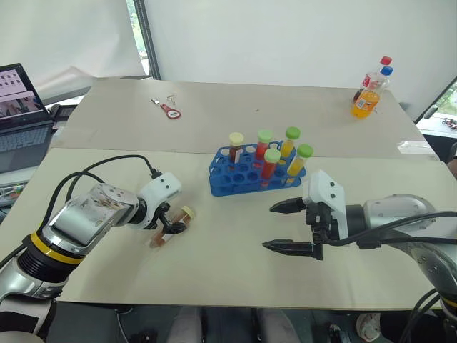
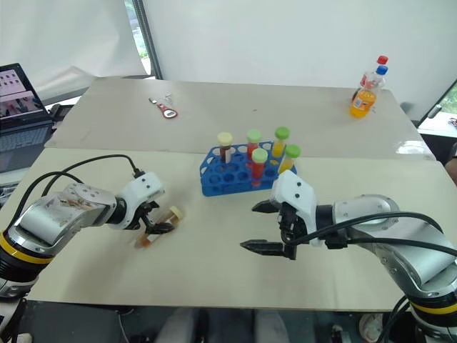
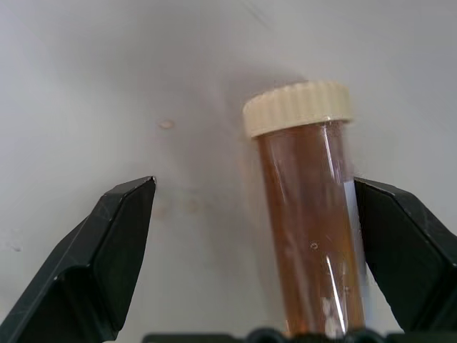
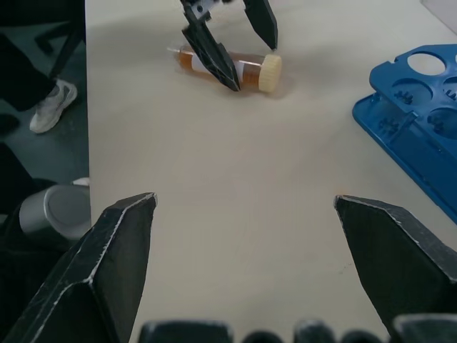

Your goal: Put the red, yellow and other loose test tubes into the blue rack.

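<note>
A loose test tube (image 1: 176, 224) with a cream cap and brown liquid lies flat on the table's near left. My left gripper (image 1: 168, 224) points down over it, open, with one finger on each side. In the left wrist view the tube (image 3: 307, 214) lies close against one finger (image 3: 400, 250), with a wide gap to the other. The blue rack (image 1: 227, 183) stands mid-table and holds several upright tubes with green and cream caps. My right gripper (image 1: 270, 226) hovers open and empty, just in front of the rack and to its right, pointing left.
An orange drink bottle (image 1: 366, 98) with another bottle behind it stands at the far right. A red-handled tool (image 1: 168, 109) lies at the far left of the back table. A laptop (image 1: 20, 107) sits off the left edge.
</note>
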You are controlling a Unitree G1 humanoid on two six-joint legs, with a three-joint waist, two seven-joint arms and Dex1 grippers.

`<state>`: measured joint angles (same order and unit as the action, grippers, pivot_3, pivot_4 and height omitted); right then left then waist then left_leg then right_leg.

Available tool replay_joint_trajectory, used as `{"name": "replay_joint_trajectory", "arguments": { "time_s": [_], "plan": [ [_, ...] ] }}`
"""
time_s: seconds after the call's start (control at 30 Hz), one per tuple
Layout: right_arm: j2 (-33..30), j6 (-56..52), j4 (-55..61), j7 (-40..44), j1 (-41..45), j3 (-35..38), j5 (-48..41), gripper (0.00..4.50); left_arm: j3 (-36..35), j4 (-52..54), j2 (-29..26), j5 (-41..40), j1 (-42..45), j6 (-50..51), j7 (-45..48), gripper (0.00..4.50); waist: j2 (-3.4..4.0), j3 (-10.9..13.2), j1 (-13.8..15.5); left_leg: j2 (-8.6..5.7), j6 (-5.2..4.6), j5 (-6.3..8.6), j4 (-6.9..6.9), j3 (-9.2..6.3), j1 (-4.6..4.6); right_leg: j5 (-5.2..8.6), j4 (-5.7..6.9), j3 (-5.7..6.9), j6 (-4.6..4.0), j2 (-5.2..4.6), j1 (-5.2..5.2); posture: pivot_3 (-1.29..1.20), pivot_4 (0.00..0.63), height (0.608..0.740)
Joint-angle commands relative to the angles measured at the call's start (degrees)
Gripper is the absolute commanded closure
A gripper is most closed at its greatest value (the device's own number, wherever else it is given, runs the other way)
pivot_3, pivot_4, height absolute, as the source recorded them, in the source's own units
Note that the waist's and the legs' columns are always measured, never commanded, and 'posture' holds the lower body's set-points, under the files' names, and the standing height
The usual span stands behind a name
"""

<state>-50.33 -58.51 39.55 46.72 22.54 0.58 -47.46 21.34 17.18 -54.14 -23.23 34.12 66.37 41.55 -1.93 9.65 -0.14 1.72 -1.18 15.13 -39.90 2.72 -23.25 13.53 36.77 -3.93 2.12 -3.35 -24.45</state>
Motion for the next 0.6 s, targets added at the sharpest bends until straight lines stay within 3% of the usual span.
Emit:
{"name": "replay_joint_trajectory", "arguments": {
  "time_s": [0.03, 0.2, 0.3, 0.4, 0.6],
  "plan": [
    [-0.2, -3.5, 0.2, -2.1, 2.6, 4.6, -5.8, 0.04, 1.7, -0.5, 0.6, 2.2, 0.5, -2.0, 1.6, 1.41, 0.00, 0.0, 0.0, 0.00, 0.00, 0.00, -0.01, -0.02, 0.01, 0.00, 0.01, 0.00, 0.00, 0.00, 0.01, 0.00, 0.150, 0.733],
    [-3.9, -5.1, -0.1, -1.8, 3.0, 6.2, -7.5, 0.04, 2.1, 0.3, 0.1, 4.1, 0.4, -6.4, 5.2, 3.55, 0.00, 0.0, 0.4, -0.01, 0.00, 0.00, -0.01, -0.03, 0.04, 0.00, -0.02, 0.01, 0.00, -0.01, 0.08, 0.00, 0.150, 0.733],
    [-7.0, -3.5, -0.2, -1.1, 2.0, 7.2, -6.0, 0.04, -2.4, 0.5, 0.2, 2.3, 0.9, -11.4, 9.1, 3.61, -0.01, 0.0, 0.4, -0.01, 0.00, 0.00, -0.02, -0.02, -0.01, 0.00, -0.04, 0.01, 0.00, -0.02, 0.04, 0.00, 0.150, 0.733],
    [-9.5, 0.2, 0.4, 0.3, -0.9, 8.9, -3.0, 0.04, -8.2, -0.9, 4.5, -1.4, 2.6, -15.5, 10.8, 3.61, -0.02, 0.0, 0.8, 0.00, 0.00, 0.00, -0.03, -0.02, -0.05, 0.00, -0.04, 0.03, 0.00, -0.02, 0.01, 0.00, 0.150, 0.733],
    [-8.1, 8.2, 3.4, -0.6, -9.5, 14.9, 1.9, 0.04, -17.1, -12.9, 23.6, -3.3, 9.6, -29.7, 5.6, 3.61, -0.03, 0.0, 1.1, -0.06, -0.02, 0.00, -0.42, -0.15, -0.26, -0.05, -0.04, 0.14, 0.11, -0.03, 0.10, 0.00, 0.150, 0.733]
  ]
}}
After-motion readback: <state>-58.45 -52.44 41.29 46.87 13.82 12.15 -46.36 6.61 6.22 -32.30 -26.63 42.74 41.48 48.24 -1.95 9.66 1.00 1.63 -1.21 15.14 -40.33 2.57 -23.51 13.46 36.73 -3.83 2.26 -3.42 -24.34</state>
